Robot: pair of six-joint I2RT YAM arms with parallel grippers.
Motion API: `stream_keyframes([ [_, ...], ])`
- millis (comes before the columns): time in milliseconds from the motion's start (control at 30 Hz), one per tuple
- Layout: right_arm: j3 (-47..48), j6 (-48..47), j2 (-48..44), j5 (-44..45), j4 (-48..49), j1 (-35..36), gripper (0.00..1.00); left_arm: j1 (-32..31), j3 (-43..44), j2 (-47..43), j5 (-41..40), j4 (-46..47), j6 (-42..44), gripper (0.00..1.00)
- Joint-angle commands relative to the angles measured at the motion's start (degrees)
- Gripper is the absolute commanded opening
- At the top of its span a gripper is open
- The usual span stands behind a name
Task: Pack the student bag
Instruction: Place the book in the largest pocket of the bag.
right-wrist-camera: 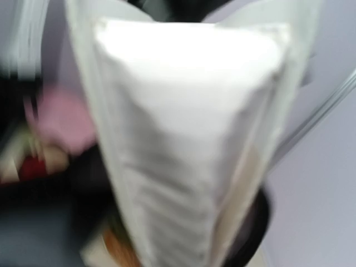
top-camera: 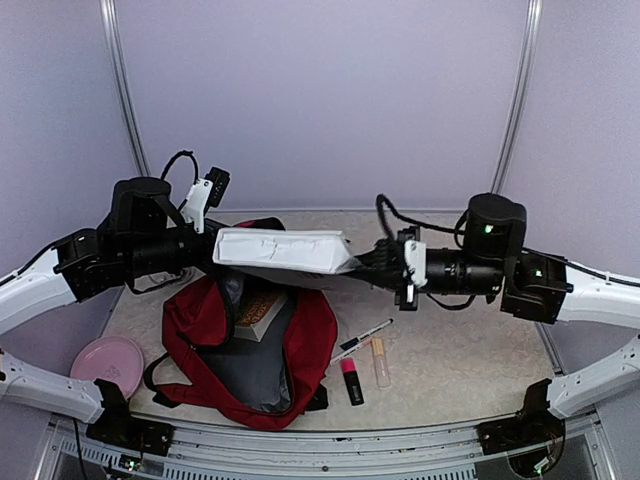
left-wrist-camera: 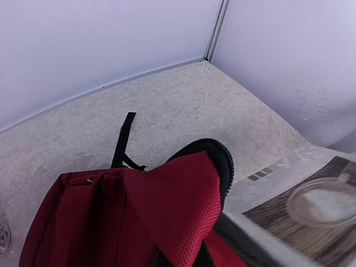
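Observation:
The student bag (top-camera: 250, 360) is a dark red backpack lying open on the table, grey lining up, with a book (top-camera: 262, 308) inside. My left gripper (top-camera: 222, 266) is at its far rim. In the left wrist view the red fabric (left-wrist-camera: 178, 206) rises in a pinched fold to the gripper (left-wrist-camera: 186, 262), whose fingers are hidden. My right gripper (top-camera: 366, 262) is shut on one end of a white packet (top-camera: 285, 250) and holds it level above the bag's opening. The packet fills the blurred right wrist view (right-wrist-camera: 183, 128), and its printed face shows in the left wrist view (left-wrist-camera: 303, 214).
A pink plate (top-camera: 106, 362) lies at the front left. A pen (top-camera: 366, 335), a pink highlighter (top-camera: 351, 381) and a clear tube (top-camera: 381, 362) lie right of the bag. Pale walls close the back and sides.

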Motion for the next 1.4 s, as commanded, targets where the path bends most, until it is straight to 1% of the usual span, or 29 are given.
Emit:
stream_keyframes([
  [0, -0.10, -29.56, 3.67, 24.59, -3.28, 5.48, 0.00, 0.26, 2.83, -0.11, 0.83, 2.98, -1.41, 0.00],
  [33, -1.17, -32.09, 3.66, 27.13, -3.42, 5.81, 0.00, 0.26, 2.83, -0.19, 1.03, 3.47, -1.80, 0.00],
  [133, -2.92, -36.85, 4.53, 31.12, -2.35, 7.19, 0.00, 0.10, 2.28, 0.02, 1.38, 5.19, -2.39, 0.00],
  [233, -1.67, -40.32, 10.28, 39.06, -1.55, 9.45, 0.00, -0.29, 2.29, 0.72, 2.49, 6.00, -2.57, 0.00],
  [333, -0.89, -42.73, 15.68, 47.40, -1.44, 10.13, 0.00, -1.53, 2.26, 0.80, 2.90, 6.61, -2.58, 0.00],
  [500, -3.24, -46.48, 17.60, 50.65, 3.68, 10.02, 0.00, -2.27, 2.21, 0.32, 2.03, 6.06, -2.47, 0.00],
  [567, 0.07, -45.15, 21.96, 54.80, 6.42, 10.37, 0.00, -2.90, 1.80, 0.81, 3.02, 7.20, -3.15, 0.00],
  [667, 6.88, -41.15, 30.85, 62.15, 9.33, 10.40, 0.00, -4.08, 1.01, 2.02, 5.90, 10.72, -4.02, 0.00],
  [767, 11.04, -40.39, 38.33, 65.10, 11.26, 10.80, 0.02, -4.91, 0.94, 3.30, 7.52, 13.29, -4.75, 0.00],
  [800, 11.76, -40.30, 39.97, 65.63, 12.51, 11.02, 0.04, -5.00, 0.98, 3.70, 8.08, 13.83, -4.92, 0.00],
  [867, 13.59, -38.62, 42.69, 67.16, 14.26, 11.62, 0.10, -4.95, 0.67, 3.98, 8.37, 14.09, -5.05, 0.00],
  [933, 16.39, -35.12, 43.82, 66.62, 10.97, 12.95, 0.15, -4.73, -0.10, 3.85, 7.99, 14.16, -5.24, 0.00],
  [967, 16.94, -33.26, 43.78, 65.29, 9.54, 13.88, 0.20, -4.34, -0.64, 3.71, 7.84, 14.35, -5.53, 0.00],
  [1000, 17.36, -31.49, 43.49, 63.72, 7.85, 14.92, 0.30, -3.73, -1.39, 3.49, 7.67, 14.56, -5.91, 0.00],
  [1100, 17.91, -25.25, 42.58, 57.69, -0.22, 17.82, 0.67, -2.16, -3.65, 3.05, 6.92, 15.50, -7.23, 0.00],
  [1133, 17.59, -23.37, 42.30, 56.08, -1.85, 18.39, 0.90, -1.71, -4.56, 2.96, 6.55, 15.63, -7.68, 0.00],
  [1167, 17.24, -21.71, 42.07, 54.96, -3.20, 18.67, 0.99, -1.45, -5.23, 2.82, 6.12, 15.72, -8.09, 0.00],
  [1267, 16.84, -15.34, 40.62, 52.42, -8.16, 18.99, 1.00, -1.11, -7.23, 2.41, 5.46, 16.18, -9.35, 0.00],
  [1367, 15.61, -10.63, 36.34, 46.50, -11.16, 19.10, 1.00, -1.06, -8.86, 2.21, 4.60, 16.38, -10.76, 0.00],
])
